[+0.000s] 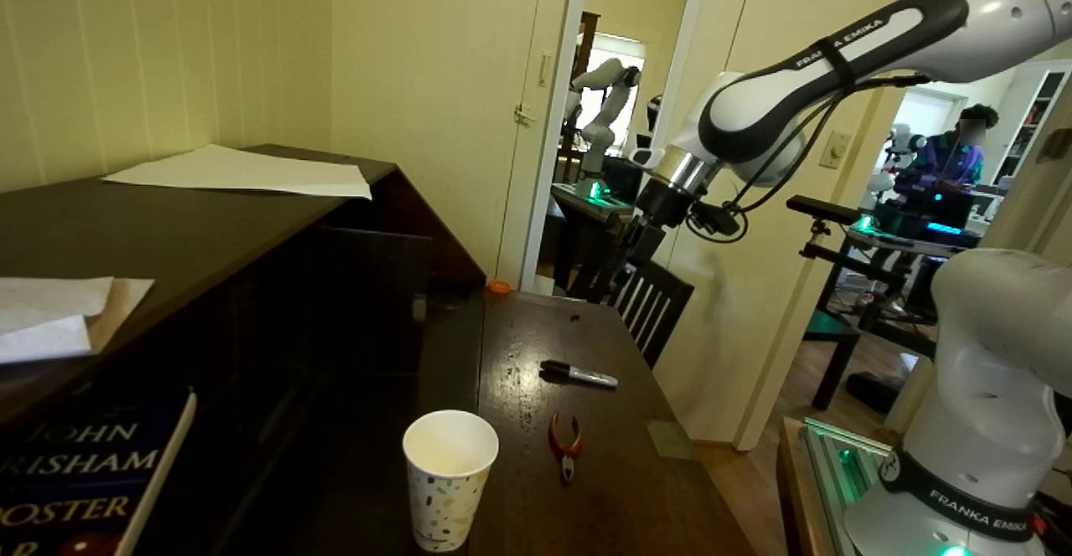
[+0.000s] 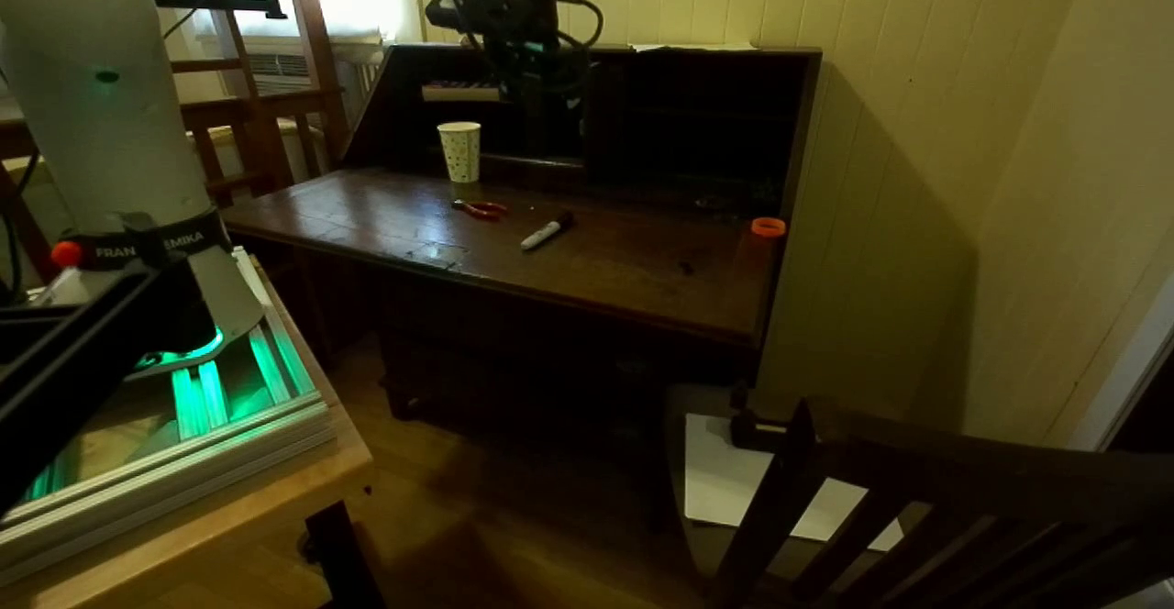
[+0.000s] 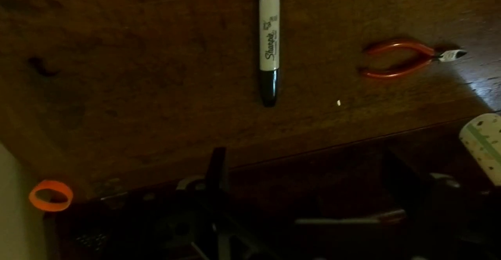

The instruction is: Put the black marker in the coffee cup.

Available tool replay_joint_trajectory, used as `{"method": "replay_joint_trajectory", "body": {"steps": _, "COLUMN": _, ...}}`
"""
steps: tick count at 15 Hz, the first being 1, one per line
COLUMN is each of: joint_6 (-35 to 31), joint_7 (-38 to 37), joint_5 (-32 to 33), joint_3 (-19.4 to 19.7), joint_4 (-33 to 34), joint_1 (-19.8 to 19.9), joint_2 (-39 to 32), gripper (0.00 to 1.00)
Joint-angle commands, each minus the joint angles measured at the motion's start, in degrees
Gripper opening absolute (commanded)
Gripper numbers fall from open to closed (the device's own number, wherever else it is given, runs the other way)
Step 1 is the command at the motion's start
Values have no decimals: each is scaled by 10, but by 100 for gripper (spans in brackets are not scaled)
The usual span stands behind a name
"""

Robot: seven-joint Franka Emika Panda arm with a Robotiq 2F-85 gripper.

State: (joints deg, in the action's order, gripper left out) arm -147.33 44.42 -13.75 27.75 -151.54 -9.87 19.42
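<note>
The black marker lies flat on the dark desk in both exterior views. It has a pale grey barrel and a black cap, and it shows whole in the wrist view. The coffee cup stands upright on the desk in both exterior views. It is white paper with small coloured flecks, and the wrist view shows part of it at the right edge. My gripper is open and empty, its fingers wide apart. In an exterior view it hangs above the desk, apart from marker and cup.
Red-handled pliers lie between marker and cup, also in the wrist view. An orange ring lies near the desk's end. A small dark piece lies on the desk. Dark shelving rises along the back. A chair stands beside the desk.
</note>
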Motion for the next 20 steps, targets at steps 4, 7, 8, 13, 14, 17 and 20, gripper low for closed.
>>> {"method": "replay_joint_trajectory", "body": {"steps": 4, "joint_6": -34, "joint_7": 30, "joint_5": -90, "joint_3": -57, "joint_4": 18, "joint_1": 38, "joint_2": -89, "gripper": 100}}
{"method": "replay_joint_trajectory", "body": {"steps": 7, "joint_6": -52, "joint_7": 20, "joint_5": -86, "joint_3": -23, "joint_4": 30, "joint_1": 1, "joint_2": -125, "gripper": 100}}
{"method": "replay_joint_trajectory", "body": {"steps": 8, "joint_6": -52, "joint_7": 20, "joint_5": -86, "joint_3": -23, "joint_4": 33, "joint_1": 1, "joint_2": -127, "gripper": 100}}
{"method": "replay_joint_trajectory", "body": {"steps": 13, "joint_6": -79, "joint_7": 38, "joint_5": -166, "joint_3": -30, "joint_4": 33, "joint_1": -30, "joint_2": -158, "gripper": 100}}
{"method": "replay_joint_trajectory", "body": {"steps": 14, "joint_6": -79, "joint_7": 40, "joint_5": -180, "joint_3": -32, "joint_4": 35, "joint_1": -38, "joint_2": -166, "gripper": 100}}
{"method": "replay_joint_trajectory", "body": {"steps": 17, "joint_6": -106, "joint_7": 14, "joint_5": -200, "joint_3": -43, "joint_4": 35, "joint_1": -52, "joint_2": -192, "gripper": 100}}
{"method": "replay_joint_trajectory", "body": {"steps": 20, "joint_6": -129, "joint_7": 7, "joint_5": -210, "joint_3": -51, "joint_4": 38, "joint_1": -59, "joint_2": -218, "gripper": 100}}
